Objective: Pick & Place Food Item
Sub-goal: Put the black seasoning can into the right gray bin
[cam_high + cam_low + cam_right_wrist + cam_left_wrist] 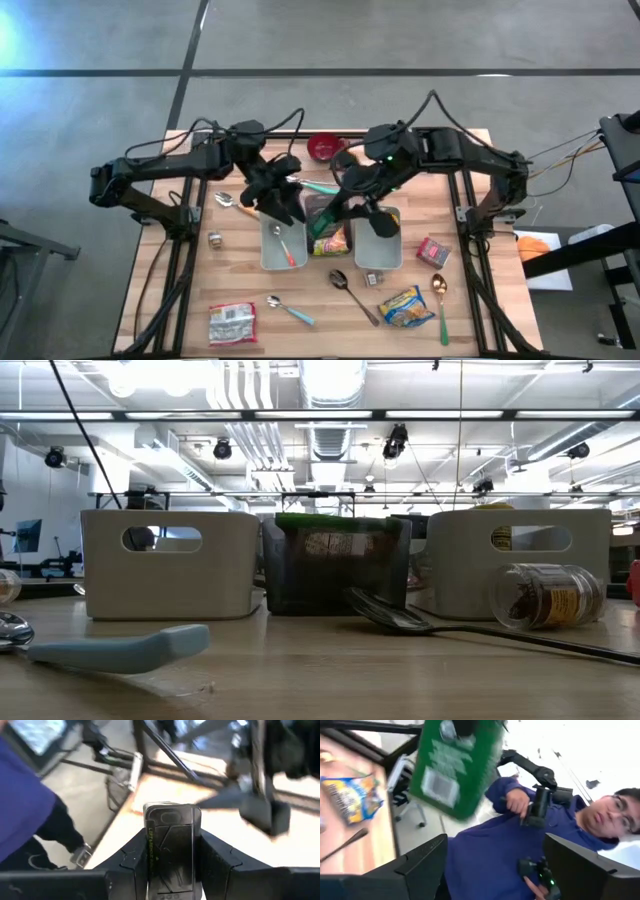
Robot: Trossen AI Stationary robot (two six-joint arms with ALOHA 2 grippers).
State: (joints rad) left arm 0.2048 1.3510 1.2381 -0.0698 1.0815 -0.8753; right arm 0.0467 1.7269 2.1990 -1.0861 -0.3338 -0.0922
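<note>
Above the dark centre bin [328,232], right tool [172,870] clamps green rectangular food pack [172,845], long axis along fingers. Left tool [283,205], beside bin, open wide, empty. Bin directly below pack.

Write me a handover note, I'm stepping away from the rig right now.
Left gripper: open, empty, raised over the bins.
Right gripper: shut on a green rectangular food packet, held in the air.
Done: the dark plastic middle bin holds one packet.
Left: place the green packet, probably in a bin; yellow-blue snack bag, silver pouch and red packet lie loose on the wooden table.
</note>
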